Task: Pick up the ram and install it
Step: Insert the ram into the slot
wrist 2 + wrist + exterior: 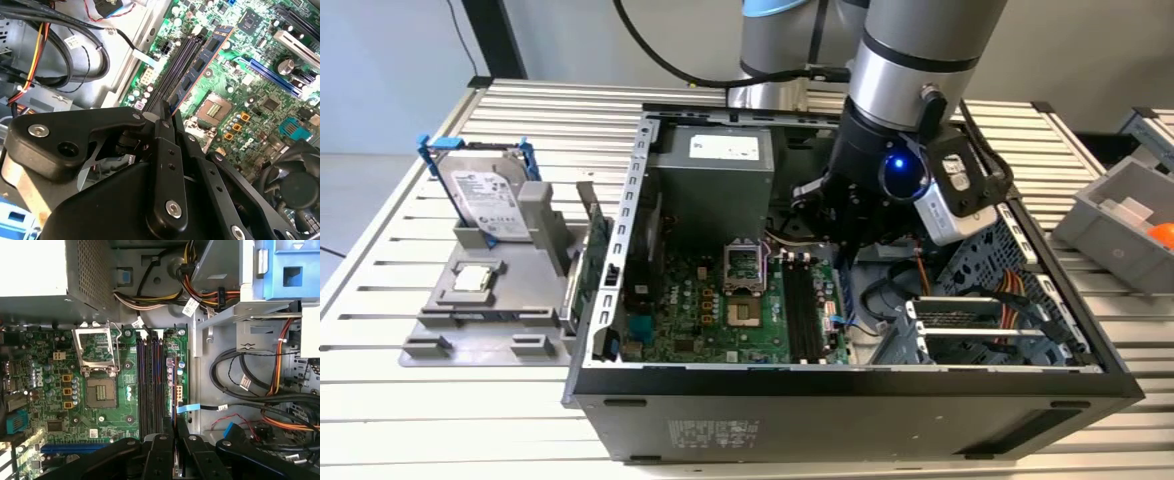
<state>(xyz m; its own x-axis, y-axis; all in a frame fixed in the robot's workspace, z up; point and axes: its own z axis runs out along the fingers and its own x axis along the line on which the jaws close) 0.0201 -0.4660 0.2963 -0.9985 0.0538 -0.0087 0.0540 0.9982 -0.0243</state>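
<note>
Surface: slatted metal table (400,420) carries an open computer case (854,410) lying on its side, motherboard (720,320) facing up.
Room: pale floor past the table on the exterior view's left; a grey bin (1121,215) with something orange inside at the exterior view's right edge.
Arm: one, reaching down into the case from the far side of the table; a blue light glows on the wrist.
Gripper (167,120): fingers drawn narrow, clamped on the ram (202,62) at its near end.
Ram: one stick, dark with a row of chips. In the second wrist view it stands on edge along the memory slots (175,67), on the processor-socket side of them. Whether it is seated in a slot, I cannot tell.
Memory slots: a bank of long dark slots running side by side; exact count not clear. In the first wrist view they (150,385) lie between the processor socket (100,390) and the board edge.
Processor socket: one, open, no cooler on it.
Power supply (720,175): one grey box at the far end of the case.
Cables: black, orange and yellow bundles (250,385) in the bay beside the board.
Fixture (494,290): one grey holder on the table, on the exterior view's left of the case.
Hard drive (491,200): one, silver in a blue frame, propped upright on the fixture.
Small chip (475,278): one, lying flat on the fixture.
Green card (594,255): one, standing on edge between fixture and case.
</note>
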